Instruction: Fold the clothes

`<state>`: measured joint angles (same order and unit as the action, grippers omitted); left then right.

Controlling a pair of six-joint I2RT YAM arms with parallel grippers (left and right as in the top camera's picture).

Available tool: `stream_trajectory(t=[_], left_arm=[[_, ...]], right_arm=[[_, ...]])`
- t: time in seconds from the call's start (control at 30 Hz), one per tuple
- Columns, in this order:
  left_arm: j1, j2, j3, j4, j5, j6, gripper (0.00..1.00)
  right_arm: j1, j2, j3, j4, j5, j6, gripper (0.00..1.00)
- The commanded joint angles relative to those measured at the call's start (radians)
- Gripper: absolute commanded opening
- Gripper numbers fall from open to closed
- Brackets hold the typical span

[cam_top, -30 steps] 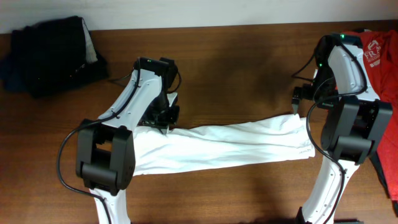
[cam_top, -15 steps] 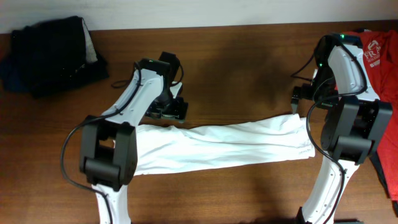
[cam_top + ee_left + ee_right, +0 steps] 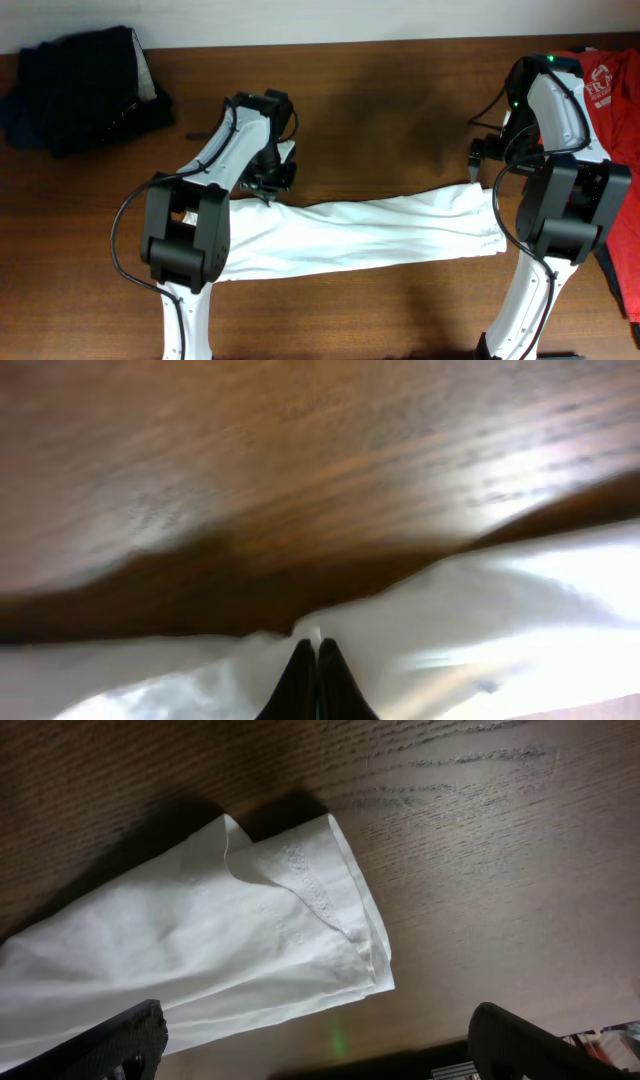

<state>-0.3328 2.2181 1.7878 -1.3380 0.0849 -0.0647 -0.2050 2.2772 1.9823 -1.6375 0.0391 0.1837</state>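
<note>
Camera overhead: your plain white short-sleeved shirt [image 3: 370,235], folded into a long band, stretches across the brown wooden table [image 3: 400,110], so each arm can reach an end. Left wrist: the left gripper [image 3: 315,678] is shut and empty at the band's edge, seemingly about to pinch it for the next fold. Right wrist: the right gripper [image 3: 322,1045] stands released, with the shirt's end just ahead.

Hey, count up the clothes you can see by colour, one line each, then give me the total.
White shirt: 1
Red T-shirt: 1
Dark heap: 1 (the number of pieces in it cannot be told)
Total: 3
</note>
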Motion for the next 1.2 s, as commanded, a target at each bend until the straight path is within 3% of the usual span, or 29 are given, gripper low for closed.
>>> stream_trajectory(t=[0.0, 0.1, 0.23, 0.4, 0.63, 0.7, 0.73, 0.9, 1.0, 1.13, 1.17], left_arm=[[-0.003, -0.019, 0.112, -0.098, -0.015, 0.008, 0.01], [-0.003, -0.019, 0.122, -0.229, -0.014, 0.001, 0.06], [-0.005, -0.019, 0.122, -0.351, -0.015, 0.006, 0.0], [-0.074, -0.023, 0.072, -0.351, 0.036, 0.005, 0.0], [-0.169, -0.023, -0.158, -0.347, 0.048, 0.005, 0.01], [-0.168, -0.023, -0.184, -0.306, 0.039, 0.005, 0.08], [-0.168, -0.023, -0.184, -0.288, 0.033, 0.005, 0.19], [-0.117, -0.04, -0.078, -0.217, 0.0, -0.014, 0.22], [-0.069, -0.065, -0.035, -0.151, -0.004, 0.01, 0.33], [-0.007, -0.064, -0.081, -0.132, -0.003, 0.017, 0.32], [0.014, -0.064, -0.099, -0.118, -0.002, 0.017, 0.22]], right_arm=[[0.003, 0.003, 0.015, -0.001, -0.004, 0.008, 1.0], [0.003, 0.003, 0.015, -0.001, -0.005, 0.008, 1.0], [0.004, 0.003, 0.015, -0.002, -0.005, 0.009, 1.0], [0.003, 0.003, 0.015, -0.021, -0.004, 0.008, 1.0], [0.003, 0.003, 0.015, -0.024, -0.002, 0.008, 1.0], [0.003, 0.003, 0.015, -0.032, -0.002, 0.008, 1.0], [0.003, 0.003, 0.015, -0.035, -0.002, 0.008, 1.0], [0.003, 0.003, 0.015, -0.034, -0.002, 0.008, 0.99], [0.001, 0.0, 0.015, -0.037, -0.003, 0.012, 1.0], [0.003, -0.1, 0.015, -0.047, -0.013, 0.062, 0.99], [0.009, -0.142, 0.015, -0.054, -0.012, 0.061, 0.99]])
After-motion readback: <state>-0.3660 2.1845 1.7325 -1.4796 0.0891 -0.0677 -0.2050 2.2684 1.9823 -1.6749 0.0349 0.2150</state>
